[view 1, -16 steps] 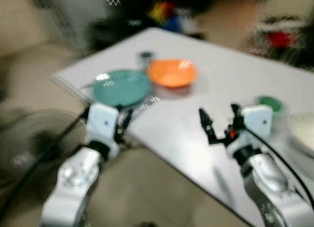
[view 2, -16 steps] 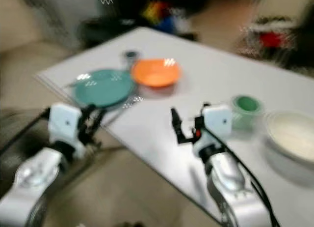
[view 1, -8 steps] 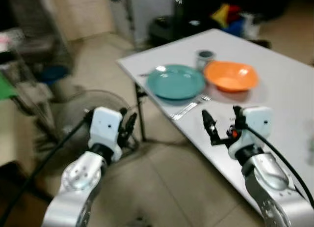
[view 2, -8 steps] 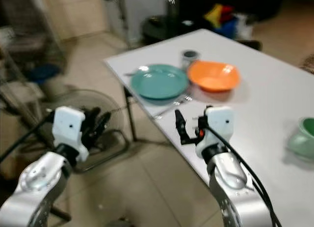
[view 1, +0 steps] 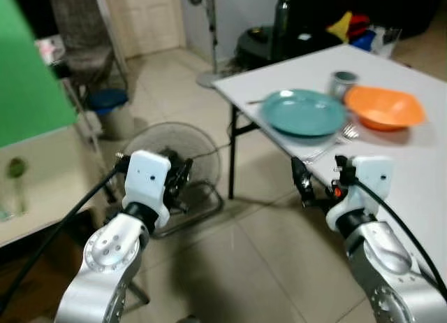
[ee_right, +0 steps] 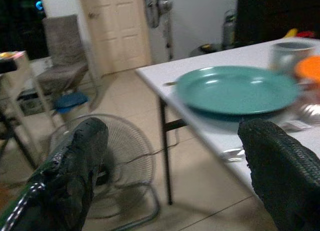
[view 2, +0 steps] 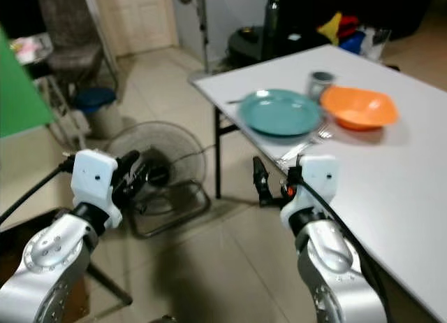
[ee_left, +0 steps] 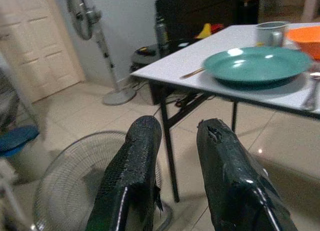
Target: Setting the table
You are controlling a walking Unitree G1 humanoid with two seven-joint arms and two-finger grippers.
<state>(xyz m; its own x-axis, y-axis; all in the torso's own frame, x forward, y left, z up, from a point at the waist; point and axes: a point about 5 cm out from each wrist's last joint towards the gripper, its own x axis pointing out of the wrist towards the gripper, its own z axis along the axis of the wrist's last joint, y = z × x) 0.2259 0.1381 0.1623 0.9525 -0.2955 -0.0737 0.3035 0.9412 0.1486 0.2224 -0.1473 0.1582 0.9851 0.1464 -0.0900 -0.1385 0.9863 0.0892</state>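
Note:
A teal plate (view 1: 304, 112) lies near the corner of the white table (view 1: 412, 176). Behind it stand a grey cup (view 1: 343, 82) and an orange bowl (view 1: 384, 108). A fork (view 1: 330, 142) lies in front of the plate. My right gripper (view 1: 320, 176) hangs open at the table's near edge, in front of the fork, with nothing between its fingers. The right wrist view looks between wide-apart fingers (ee_right: 75, 156) at the plate (ee_right: 235, 88). My left gripper (view 1: 180, 180) is held over the floor left of the table, partly open and holding nothing, a gap between its fingers (ee_left: 142, 156).
A floor fan (view 1: 167, 155) lies on the tiles left of the table leg (view 1: 232, 162). A blue bin (view 1: 110, 110) and a chair (view 1: 84, 36) stand further back. A green panel (view 1: 31, 71) and a low surface with a glass (view 1: 14, 176) are at the far left.
The view has swung left: the table now sits at the right, and the floor, fan and green panel have come into view. Both arms keep their pose.

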